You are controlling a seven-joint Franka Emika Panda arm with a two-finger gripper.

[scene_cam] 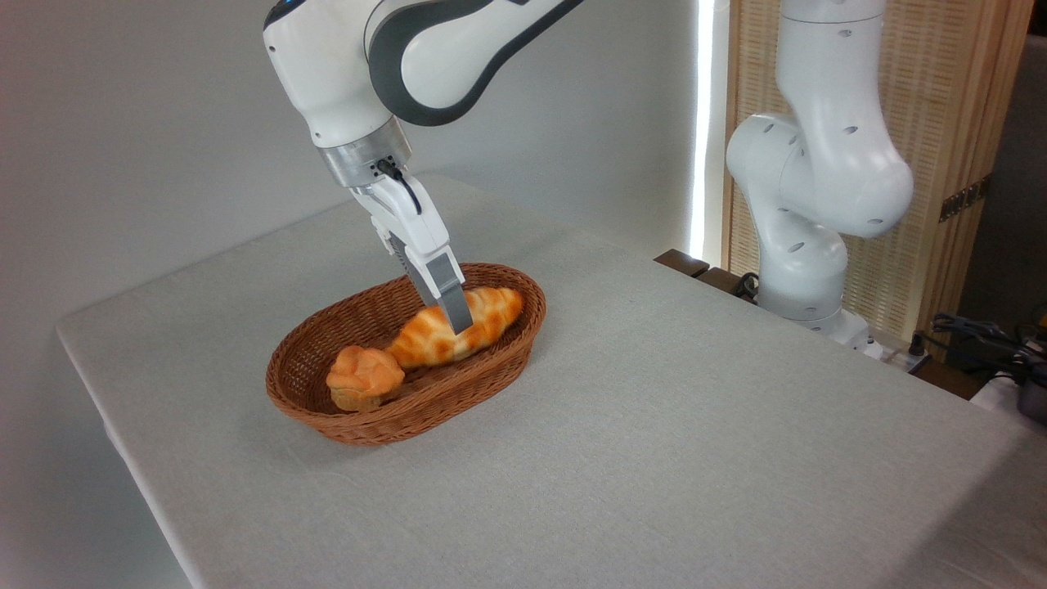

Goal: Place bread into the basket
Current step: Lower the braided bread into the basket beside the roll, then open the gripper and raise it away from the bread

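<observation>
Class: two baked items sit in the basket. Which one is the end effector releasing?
The long braided loaf, not the small round bun lying free beside it.

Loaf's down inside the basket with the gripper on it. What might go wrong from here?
1. The gripper is still opening around the bread; lifting too soon could drag the loaf back out.
2. The bread's near end sits against the small bun; releasing could let it roll and nudge the bun.
3. The fingers are low inside the basket; a sideways retreat could catch its rim.
</observation>
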